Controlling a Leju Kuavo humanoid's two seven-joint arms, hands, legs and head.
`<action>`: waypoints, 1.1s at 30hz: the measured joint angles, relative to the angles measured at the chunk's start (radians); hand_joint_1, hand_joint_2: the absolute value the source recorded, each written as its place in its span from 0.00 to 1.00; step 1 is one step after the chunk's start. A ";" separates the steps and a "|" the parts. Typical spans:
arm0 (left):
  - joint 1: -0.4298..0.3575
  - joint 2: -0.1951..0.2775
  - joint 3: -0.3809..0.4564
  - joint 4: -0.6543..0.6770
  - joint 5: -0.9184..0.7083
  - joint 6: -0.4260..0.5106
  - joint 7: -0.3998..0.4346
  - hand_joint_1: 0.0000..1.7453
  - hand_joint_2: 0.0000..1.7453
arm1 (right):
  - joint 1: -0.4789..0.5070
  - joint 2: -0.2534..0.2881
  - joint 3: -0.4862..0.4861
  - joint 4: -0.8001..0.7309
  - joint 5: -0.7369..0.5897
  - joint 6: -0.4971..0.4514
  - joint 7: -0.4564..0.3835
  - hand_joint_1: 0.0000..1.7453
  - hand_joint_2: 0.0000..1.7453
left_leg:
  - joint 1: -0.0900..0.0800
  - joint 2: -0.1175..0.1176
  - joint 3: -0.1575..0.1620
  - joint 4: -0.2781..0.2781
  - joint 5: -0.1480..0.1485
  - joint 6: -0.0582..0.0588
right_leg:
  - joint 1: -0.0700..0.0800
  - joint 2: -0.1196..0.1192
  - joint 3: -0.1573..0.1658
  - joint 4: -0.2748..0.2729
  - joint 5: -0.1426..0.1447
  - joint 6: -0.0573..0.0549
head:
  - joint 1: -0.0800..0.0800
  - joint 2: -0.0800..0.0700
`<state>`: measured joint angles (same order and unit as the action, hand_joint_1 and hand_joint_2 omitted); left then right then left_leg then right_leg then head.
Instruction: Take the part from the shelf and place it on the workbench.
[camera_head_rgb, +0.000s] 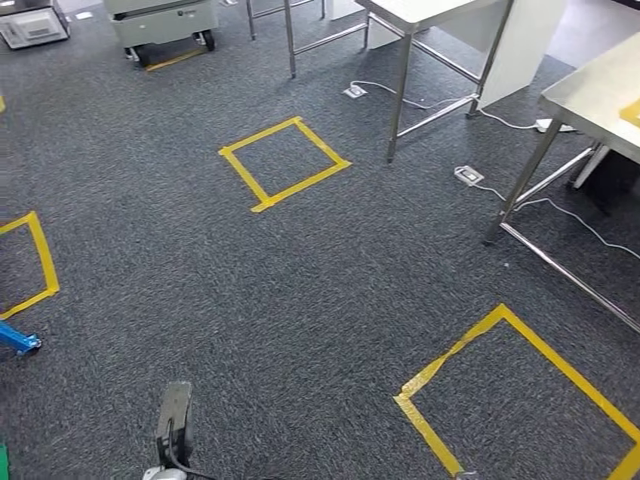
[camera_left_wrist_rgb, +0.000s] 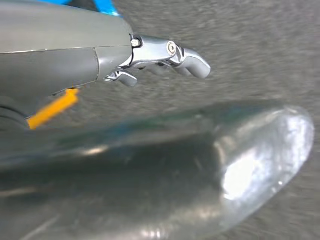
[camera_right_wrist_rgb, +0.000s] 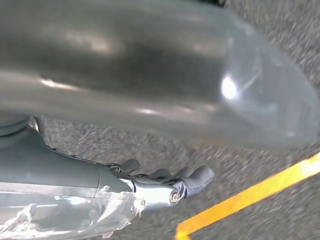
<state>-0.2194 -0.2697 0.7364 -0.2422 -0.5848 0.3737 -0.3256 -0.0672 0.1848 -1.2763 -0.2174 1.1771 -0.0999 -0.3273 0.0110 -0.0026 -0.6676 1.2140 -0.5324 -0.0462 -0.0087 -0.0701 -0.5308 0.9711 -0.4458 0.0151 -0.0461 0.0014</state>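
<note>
While the robot stood on open carpet (camera_head_rgb: 302, 300), both arms hung at its sides, which is probably why each wrist camera looked down past its own hand at the floor. The left hand (camera_left_wrist_rgb: 166, 57) held nothing; its fingers (camera_left_wrist_rgb: 188, 62) lay nearly straight and loosely apart over grey carpet. The right hand (camera_right_wrist_rgb: 166, 187) was likewise bare of any load, its fingers (camera_right_wrist_rgb: 196, 177) extended side by side just above a strip of yellow tape (camera_right_wrist_rgb: 245, 197).

Only a blue foot of the shelf showed, at the left edge, and the part could not be found, so I cannot say where the part was; by my reckoning the fetching had not begun and the robot was walking or turning between stations.

From the head view came the wider layout that the wrist cameras lacked: taped yellow squares (camera_head_rgb: 283, 160) marking standing spots, a steel table (camera_head_rgb: 423, 20) ahead, another table's corner (camera_head_rgb: 596, 90) to the right, cables (camera_head_rgb: 558, 210) trailing beneath. The wrist views, in turn, gave the close look at the fingers.
</note>
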 joint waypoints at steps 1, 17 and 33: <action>-0.011 -0.003 -0.001 -0.004 0.009 0.003 0.005 0.00 0.00 | -0.003 0.000 0.000 0.000 0.007 0.003 0.001 0.00 0.00 | 0.003 0.014 0.042 -0.066 0.035 -0.003 | -0.002 -0.008 0.000 0.003 0.000 0.003 | 0.000 0.000; -0.037 0.057 0.031 -0.030 0.099 0.036 0.096 0.00 0.00 | -0.016 -0.028 0.086 0.003 0.115 0.061 0.045 0.00 0.00 | -0.012 -0.083 0.099 -0.235 0.103 0.054 | 0.000 0.106 -0.071 0.161 -0.053 0.025 | 0.014 0.000; -0.037 0.044 0.029 -0.044 0.144 0.069 0.083 0.00 0.00 | -0.018 -0.033 0.089 0.003 0.118 0.069 0.049 0.00 0.00 | -0.006 0.045 0.056 -0.150 0.082 0.001 | 0.005 -0.007 -0.012 0.028 -0.016 0.008 | 0.002 0.000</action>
<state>-0.2561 -0.2258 0.7656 -0.2864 -0.4406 0.4423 -0.2429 -0.0848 0.1519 -1.1870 -0.2141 1.2952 -0.0312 -0.2782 0.0054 0.0420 -0.6114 1.0640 -0.4508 -0.0448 -0.0036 -0.0775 -0.5432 0.9988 -0.4620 0.0228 -0.0443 0.0015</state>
